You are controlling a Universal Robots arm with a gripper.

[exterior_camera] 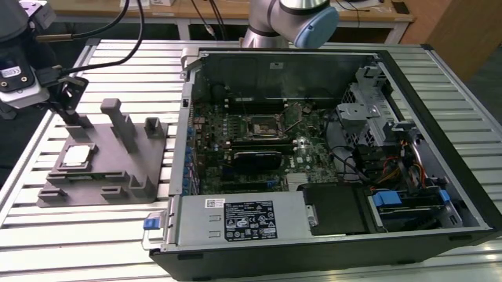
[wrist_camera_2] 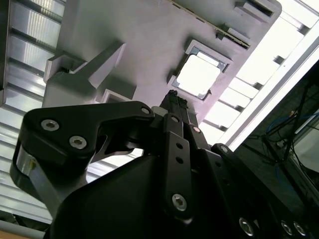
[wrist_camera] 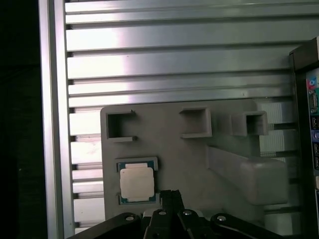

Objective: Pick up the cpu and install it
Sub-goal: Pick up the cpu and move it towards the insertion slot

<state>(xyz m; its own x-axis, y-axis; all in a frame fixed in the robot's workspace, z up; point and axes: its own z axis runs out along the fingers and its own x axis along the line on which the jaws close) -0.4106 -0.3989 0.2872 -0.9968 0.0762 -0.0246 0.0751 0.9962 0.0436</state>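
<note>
In the exterior view the cpu (exterior_camera: 76, 155) sits on the grey fixture (exterior_camera: 117, 176) at 6 o'clock from the end effector (exterior_camera: 77, 120), which is pinched narrow and empty. Probably light, stiff, fragile: grab its edges.

Behind the far wall of the open computer case (exterior_camera: 283, 64) rises a silver-grey arm tube (exterior_camera: 263, 29) that ends in a round, pale-blue joint cap (exterior_camera: 316, 26). To the exterior view's left of the case, the wrist carries a pale grey box (exterior_camera: 17, 82) and looping black cables (exterior_camera: 140, 32) (more than one, of differing thickness). The gripper (wrist_camera_2: 174, 97) is matt black, built of flat linked bars, rounded knuckles and slim fingers (wrist_camera: 170, 199). Bright silver screws (wrist_camera_2: 50, 124) (wrist_camera: 130, 218) pin the bars in both wrist views.
</note>
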